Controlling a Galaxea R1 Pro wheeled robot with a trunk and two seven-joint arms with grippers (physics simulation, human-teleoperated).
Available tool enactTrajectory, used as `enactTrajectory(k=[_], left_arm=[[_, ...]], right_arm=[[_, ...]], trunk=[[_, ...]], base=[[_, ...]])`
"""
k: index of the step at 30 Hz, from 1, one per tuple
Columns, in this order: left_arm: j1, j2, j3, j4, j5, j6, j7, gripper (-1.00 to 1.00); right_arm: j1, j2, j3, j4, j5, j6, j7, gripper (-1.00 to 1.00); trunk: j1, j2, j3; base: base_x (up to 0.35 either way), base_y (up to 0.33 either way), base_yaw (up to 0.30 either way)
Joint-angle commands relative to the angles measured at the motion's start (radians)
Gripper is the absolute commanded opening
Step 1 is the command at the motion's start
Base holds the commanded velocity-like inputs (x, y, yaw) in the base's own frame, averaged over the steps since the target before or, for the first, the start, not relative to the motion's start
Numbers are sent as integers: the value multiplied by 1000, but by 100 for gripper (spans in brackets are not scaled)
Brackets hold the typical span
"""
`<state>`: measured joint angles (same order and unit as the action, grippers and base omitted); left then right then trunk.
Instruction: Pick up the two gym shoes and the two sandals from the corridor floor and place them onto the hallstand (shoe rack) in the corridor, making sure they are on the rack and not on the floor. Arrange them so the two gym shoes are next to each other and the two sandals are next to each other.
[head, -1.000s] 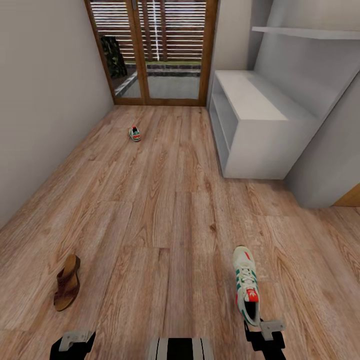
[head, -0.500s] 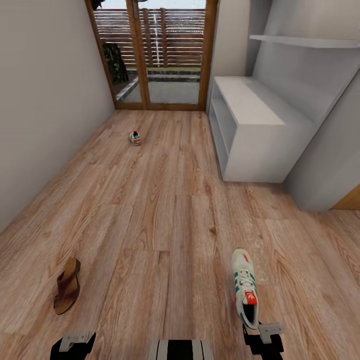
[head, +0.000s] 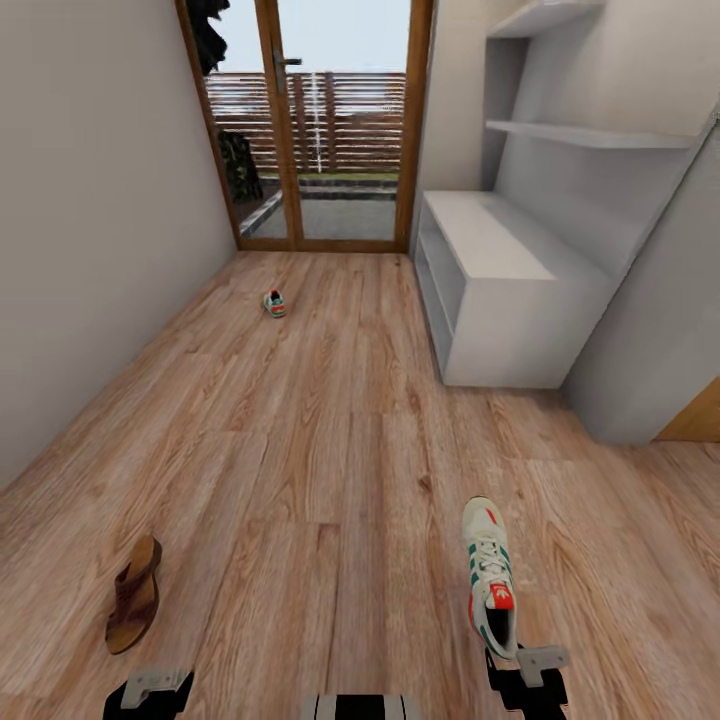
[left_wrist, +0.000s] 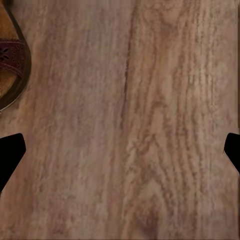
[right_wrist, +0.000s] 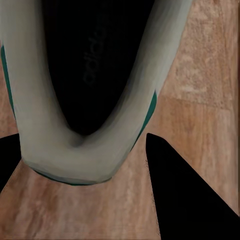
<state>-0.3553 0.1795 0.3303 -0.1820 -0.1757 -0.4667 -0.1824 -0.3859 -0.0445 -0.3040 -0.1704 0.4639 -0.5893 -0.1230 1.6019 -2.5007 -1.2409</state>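
One white gym shoe (head: 490, 575) with green stripes is held off the corridor floor (head: 330, 450) at the near right, toe pointing away. Its heel (right_wrist: 80, 125) sits between the fingers of my right gripper (head: 528, 672), which is closed on it. The other gym shoe (head: 274, 303) lies far off near the glass door. A brown sandal (head: 133, 594) rests at the near left, and its edge (left_wrist: 10, 60) shows beside my open, empty left gripper (left_wrist: 120, 155). The second sandal is out of view. The hallstand (head: 500, 290) stands along the right wall.
A wood-framed glass door (head: 320, 130) closes the corridor's far end. A plain wall (head: 90, 220) runs along the left. Stepped upper shelves (head: 590, 130) rise above the hallstand's bench. A grey block (head: 660, 350) juts out just past the bench's near end.
The head camera has tilted up, so more of the door and upper shelves shows. The far shoe and sandal have stayed where they were; the right gripper has raised the near shoe.
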Motion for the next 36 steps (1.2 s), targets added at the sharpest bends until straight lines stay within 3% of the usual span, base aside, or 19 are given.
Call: enactTrajectory(k=[1,4,18,36], left_arm=[[-1,-1,9,1,-8,-3,-5,100],[-1,-1,9,1,-8,-3,-5,100],[-1,-4,9,1,-8,-3,-4,100],[5,3,10,1,-13,-11,0,100]], right_arm=[[-1,0,-3,2,10,-3,-9,-100],[-1,0,-3,2,10,-3,-9,-100],[-1,0,-3,3,12,-3,-7,-100],[-1,1,-4,2,10,-3,-8,-100]], trunk=[[-1,0,5],[-2,1,21],[-56,99,86],[-125,225,145]], base=[[0,0,0],[0,0,0],[0,0,0],[0,0,0]])
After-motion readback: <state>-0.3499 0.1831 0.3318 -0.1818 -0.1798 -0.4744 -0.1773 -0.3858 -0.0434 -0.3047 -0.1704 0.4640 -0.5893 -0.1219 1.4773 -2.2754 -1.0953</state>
